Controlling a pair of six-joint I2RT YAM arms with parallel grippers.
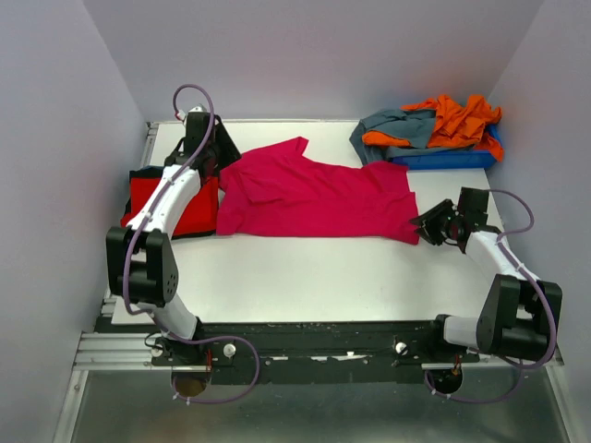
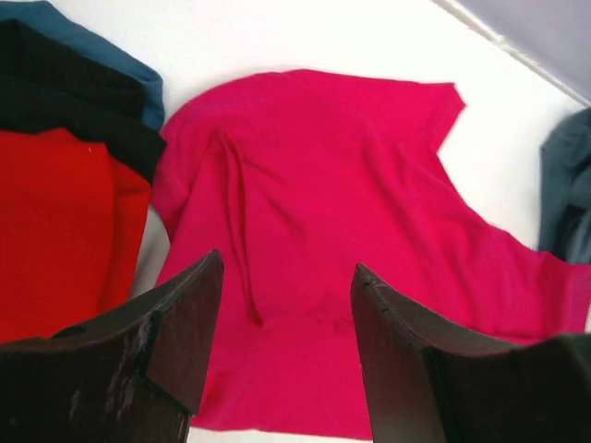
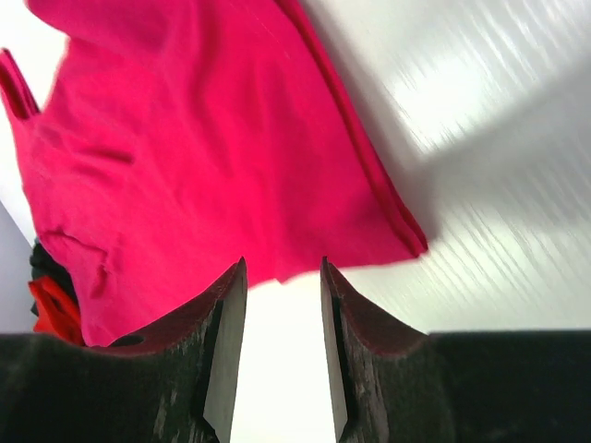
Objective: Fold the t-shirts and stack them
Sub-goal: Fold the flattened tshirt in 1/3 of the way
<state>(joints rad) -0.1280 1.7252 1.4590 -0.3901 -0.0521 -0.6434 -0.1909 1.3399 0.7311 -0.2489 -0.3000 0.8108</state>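
A magenta-pink t-shirt (image 1: 314,198) lies spread on the white table, partly folded, with a sleeve toward the back. It also shows in the left wrist view (image 2: 323,203) and the right wrist view (image 3: 203,138). A folded bright red t-shirt (image 1: 175,205) lies at the left on dark cloth (image 2: 65,101). My left gripper (image 1: 218,157) is open and empty, above the pink shirt's left end (image 2: 286,263). My right gripper (image 1: 421,224) is open and empty at the shirt's right corner, its tips (image 3: 282,263) just at the cloth's edge.
A blue plastic tray (image 1: 443,160) stands at the back right, with an orange t-shirt (image 1: 462,120) and a grey-teal t-shirt (image 1: 397,129) heaped on it. The grey-teal cloth also shows in the left wrist view (image 2: 568,185). Walls close in on the table's left, back and right.
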